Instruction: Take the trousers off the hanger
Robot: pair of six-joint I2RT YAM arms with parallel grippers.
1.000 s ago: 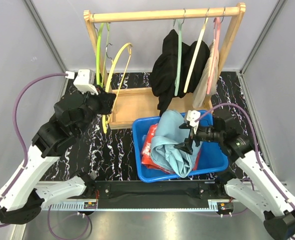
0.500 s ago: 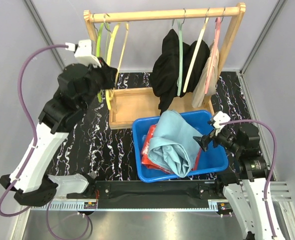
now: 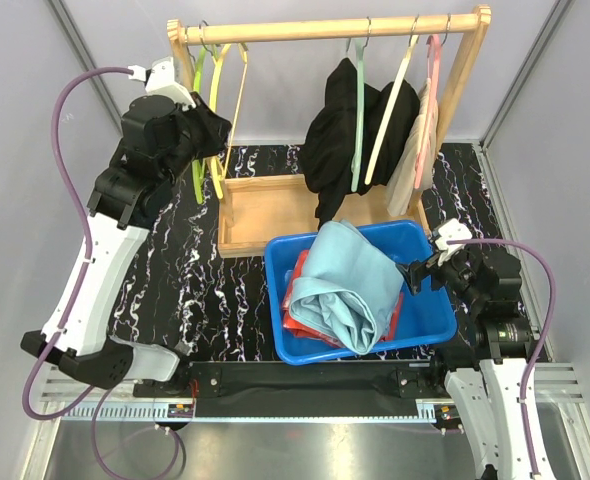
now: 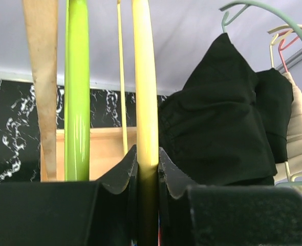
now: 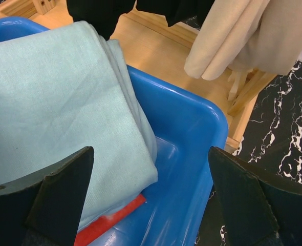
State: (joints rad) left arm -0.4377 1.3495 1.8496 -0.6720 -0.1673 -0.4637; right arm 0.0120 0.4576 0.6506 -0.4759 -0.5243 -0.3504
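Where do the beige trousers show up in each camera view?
Top external: beige trousers hang near the rail's right end.
Left wrist: far right edge, past the black trousers.
Right wrist: upper right corner.
Shared landmark: the black trousers hanging beside them.

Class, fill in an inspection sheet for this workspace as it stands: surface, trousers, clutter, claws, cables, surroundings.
Surface: black marbled table carrying a wooden rack and a blue bin.
Job's things: light blue trousers lie over red trousers in the bin; black trousers and beige trousers hang on the rack.
Clutter: nothing seen.
Claws: left claw shut on a bare yellow hanger; right claw open over the bin's right side.
Cables: purple cables loop off both arms.
Surroundings: grey walls.
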